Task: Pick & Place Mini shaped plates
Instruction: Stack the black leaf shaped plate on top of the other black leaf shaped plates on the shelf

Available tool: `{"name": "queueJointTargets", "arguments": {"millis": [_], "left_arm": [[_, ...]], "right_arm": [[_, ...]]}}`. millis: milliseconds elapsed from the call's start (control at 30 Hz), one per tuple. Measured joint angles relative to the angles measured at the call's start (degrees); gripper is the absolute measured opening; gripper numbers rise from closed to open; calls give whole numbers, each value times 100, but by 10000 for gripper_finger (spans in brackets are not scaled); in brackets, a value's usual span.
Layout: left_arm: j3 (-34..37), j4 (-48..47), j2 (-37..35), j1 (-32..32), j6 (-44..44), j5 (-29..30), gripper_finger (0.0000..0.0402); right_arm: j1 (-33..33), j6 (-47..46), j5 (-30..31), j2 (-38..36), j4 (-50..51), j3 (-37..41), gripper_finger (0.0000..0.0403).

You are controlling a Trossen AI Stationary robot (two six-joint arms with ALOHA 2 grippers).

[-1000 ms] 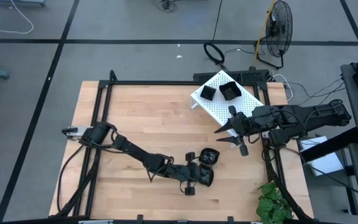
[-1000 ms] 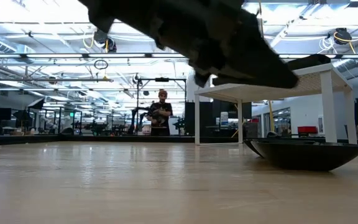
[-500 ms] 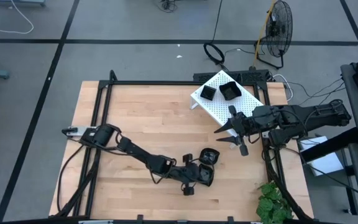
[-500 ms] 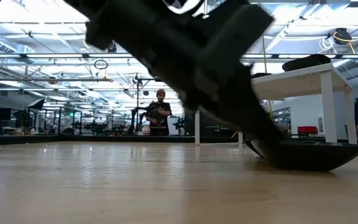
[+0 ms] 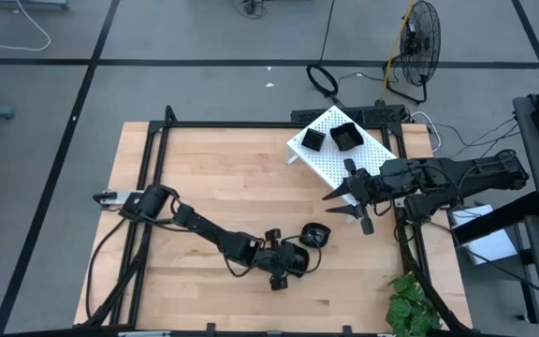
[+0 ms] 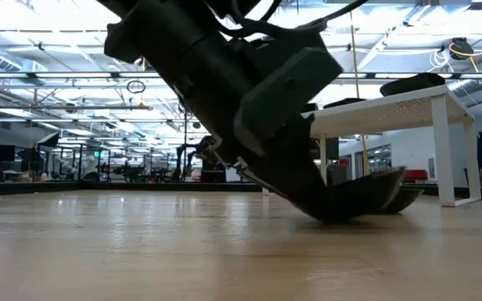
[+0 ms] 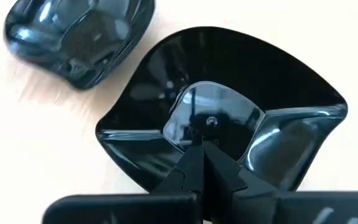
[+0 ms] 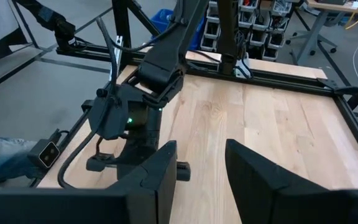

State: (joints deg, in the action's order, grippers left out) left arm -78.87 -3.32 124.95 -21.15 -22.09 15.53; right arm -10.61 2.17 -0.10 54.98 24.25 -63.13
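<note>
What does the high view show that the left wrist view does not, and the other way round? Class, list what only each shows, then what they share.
Only the high view: the white rack with two black plates on it, the right gripper with open jaws beside it, and the whole table.

Only the left wrist view: the left gripper shut and empty over a fan-shaped plate, with its glossy inside visible.

Both: that gripper, the plate under it, and a second lobed plate close by on the wood.

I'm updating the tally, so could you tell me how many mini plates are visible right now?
4: two plates on the white rack, at and; one under the left claw at; one beside it on the table. Others may be hidden.
</note>
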Motion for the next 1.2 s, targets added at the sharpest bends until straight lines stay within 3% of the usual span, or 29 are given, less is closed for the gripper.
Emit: {"name": "queueJointTargets", "arguments": {"millis": [433, 533, 633, 800, 1033, 1200], "left_arm": [[7, -2477, -997, -74, -346, 463, 5], [13, -3102, -1198, -74, -726, 533, 2], [11, -3043, -1280, -72, -1556, 395, 9], [9, -2299, -1125, 5, -3241, -118, 72], [11, -1995, -643, 18, -4246, -198, 179], [-2, -1884, -542, 79, -4455, -197, 220]], "right_arm": [[0, 2, 0, 0, 20, 0, 128], [0, 1, -1, 0, 42, 1, 128], [1, 2, 0, 0, 48, 2, 128], [0, 7, 0, 0, 44, 2, 128], [1, 7, 0, 0, 20, 4, 128], [2, 4, 0, 0, 25, 4, 128]]}}
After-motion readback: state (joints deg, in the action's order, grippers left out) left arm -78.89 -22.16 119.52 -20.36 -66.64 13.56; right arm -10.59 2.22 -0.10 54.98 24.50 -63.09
